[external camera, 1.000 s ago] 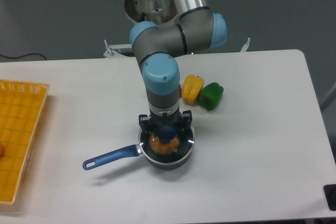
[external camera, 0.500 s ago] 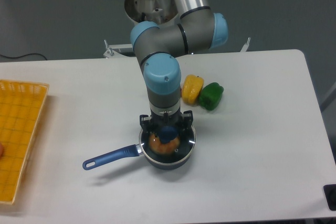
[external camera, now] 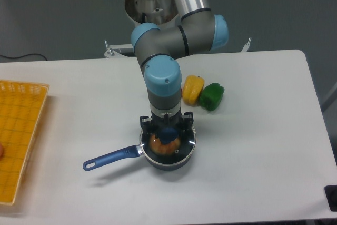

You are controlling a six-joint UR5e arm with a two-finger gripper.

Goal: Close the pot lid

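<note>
the pot lid (external camera: 181, 142), clear glass with a thin metal rim, lay over the pot (external camera: 167, 160) at the table's (external camera: 263, 130) front middle. over the last second almost nothing had shifted, so i judged it seated. the gripper (external camera: 167, 131) straddled the blue knob (external camera: 168, 133); whether it gripped, i could not tell. something orange showed through the glass. behind lay glossy yellow (external camera: 193, 88) and green peppers (external camera: 211, 96).
</note>
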